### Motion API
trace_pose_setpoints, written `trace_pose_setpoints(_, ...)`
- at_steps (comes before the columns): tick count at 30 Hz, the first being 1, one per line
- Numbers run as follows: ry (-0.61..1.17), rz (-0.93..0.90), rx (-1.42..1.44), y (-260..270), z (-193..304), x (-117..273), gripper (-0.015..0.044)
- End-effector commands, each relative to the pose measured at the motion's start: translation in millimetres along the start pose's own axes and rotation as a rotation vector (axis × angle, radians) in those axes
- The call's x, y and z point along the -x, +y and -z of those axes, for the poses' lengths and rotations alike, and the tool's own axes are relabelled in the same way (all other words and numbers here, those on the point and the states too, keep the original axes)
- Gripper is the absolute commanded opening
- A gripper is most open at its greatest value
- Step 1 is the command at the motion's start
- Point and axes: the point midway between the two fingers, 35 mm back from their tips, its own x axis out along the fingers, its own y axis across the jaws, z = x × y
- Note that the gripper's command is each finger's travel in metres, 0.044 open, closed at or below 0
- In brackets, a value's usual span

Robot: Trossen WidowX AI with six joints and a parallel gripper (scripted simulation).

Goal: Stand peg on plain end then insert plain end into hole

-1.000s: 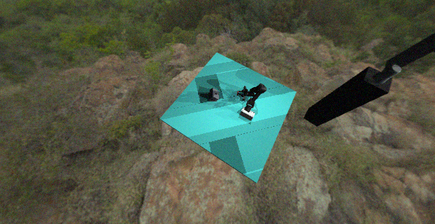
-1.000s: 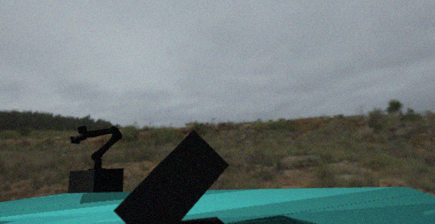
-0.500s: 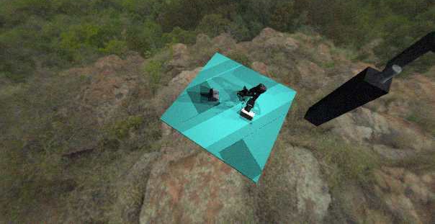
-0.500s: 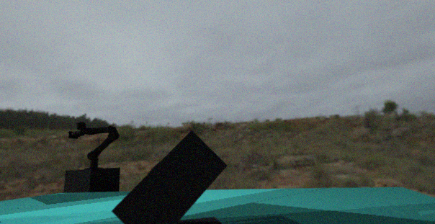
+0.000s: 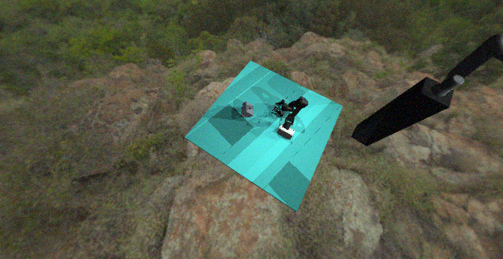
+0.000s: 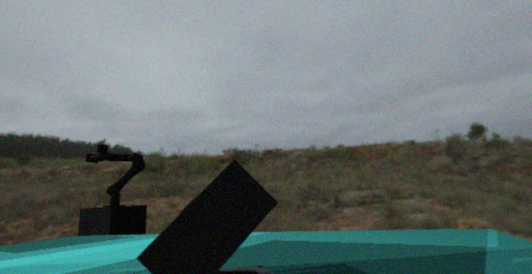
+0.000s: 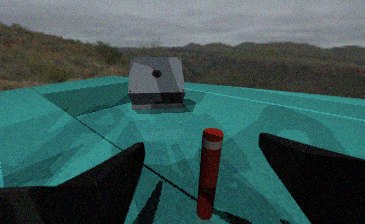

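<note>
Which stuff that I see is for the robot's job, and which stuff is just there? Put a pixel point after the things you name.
For the job:
- red peg with a white band (image 7: 209, 172)
- sloped panel (image 5: 247, 110) (image 7: 156, 80) with the hole
- teal table (image 5: 254, 159) (image 6: 374, 248) (image 7: 33, 130)
- the robot's end effector (image 7: 201, 143)

Just there:
- rocks (image 5: 225, 217)
- green bushes (image 5: 104, 38)

Dim exterior, soft shadows, grainy, perhaps slightly blurred

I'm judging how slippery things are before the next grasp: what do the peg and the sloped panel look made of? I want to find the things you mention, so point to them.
The peg (image 7: 209, 172): perhaps painted wood or plastic, smooth and fairly matte, judging by its even red colour without grain and its pale band. The sloped panel (image 5: 246, 112) (image 6: 207, 218) (image 7: 145, 80): possibly matte plastic or painted metal; its flat grey face in the wrist view shows no bright glint.
</note>
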Motion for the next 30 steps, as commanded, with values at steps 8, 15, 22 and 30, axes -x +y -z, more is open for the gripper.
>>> trace_pose_setpoints(8, 0.029, -0.089, 0.018, -9.4, -40.5, -10.7, 0.0440)
trace_pose_setpoints(15, 0.039, -0.064, 0.024, -18.7, -118.6, -5.0, 0.0440)
trace_pose_setpoints(22, -0.006, 0.005, -0.004, -19.0, -160.1, 11.8, 0.0440)
trace_pose_setpoints(30, 0.112, -0.078, -0.171, -16.2, -145.5, 2.7, 0.0440)
